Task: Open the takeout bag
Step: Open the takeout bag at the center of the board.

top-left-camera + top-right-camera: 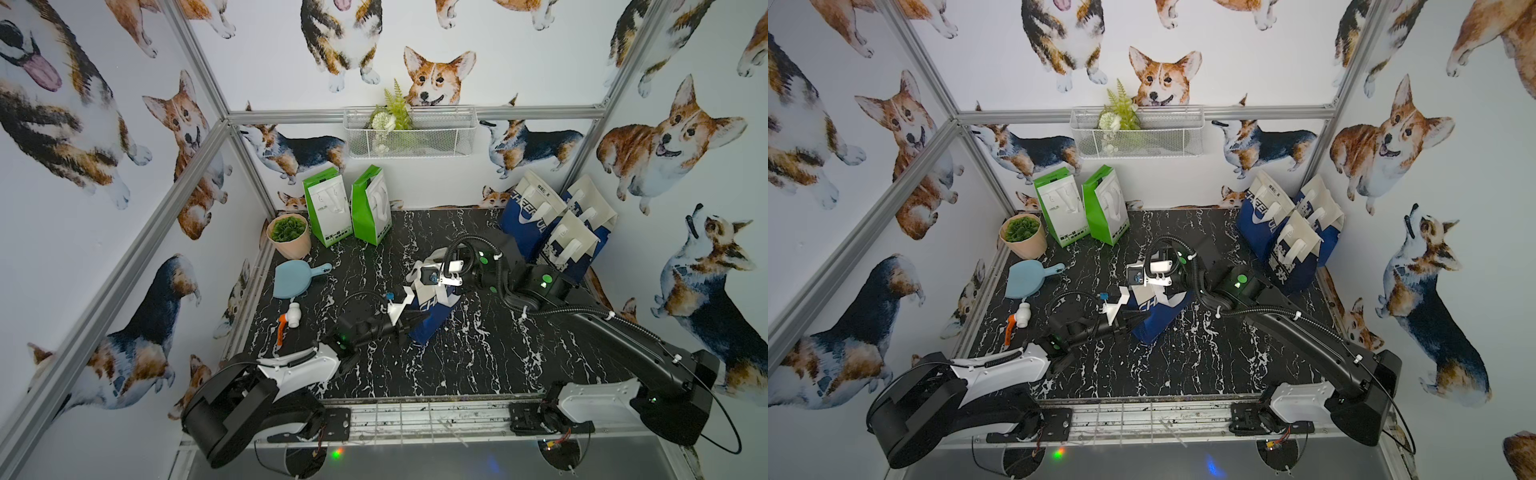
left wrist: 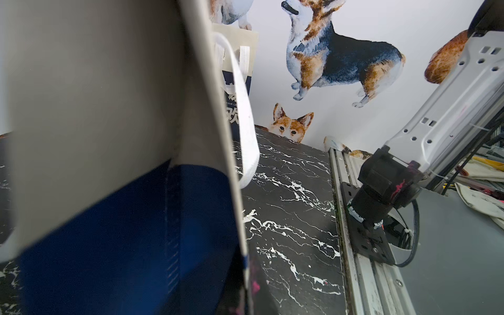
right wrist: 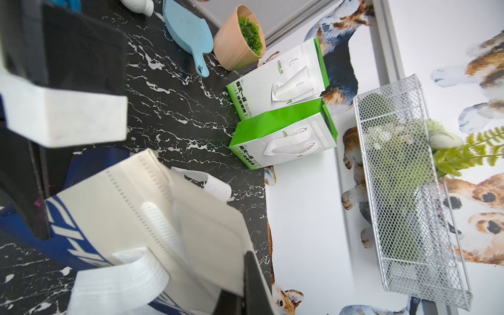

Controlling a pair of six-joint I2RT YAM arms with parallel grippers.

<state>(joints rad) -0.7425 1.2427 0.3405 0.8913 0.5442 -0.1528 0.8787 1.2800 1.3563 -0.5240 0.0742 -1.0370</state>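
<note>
Well inside table [image 1: 457, 374] edges, takeout bag [image 1: 436, 316], open room frontward

arms [image 1: 623, 332] black | shells [image 1: 299, 365] white | cables [image 1: 561, 309] black, corrugated | lights [image 1: 542, 284] green

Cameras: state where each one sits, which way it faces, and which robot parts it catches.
Top view: high over the front edge, looking down at the takeout bag; left arm and right arm show.
Top view: beside it, same aim on the bag, same arms.
Left wrist: against the bag's side, facing the right arm's base; no fingers show.
Right wrist: over the bag's top, facing the green bags; its own finger shows.
Shared: every view shows the bag.
</note>
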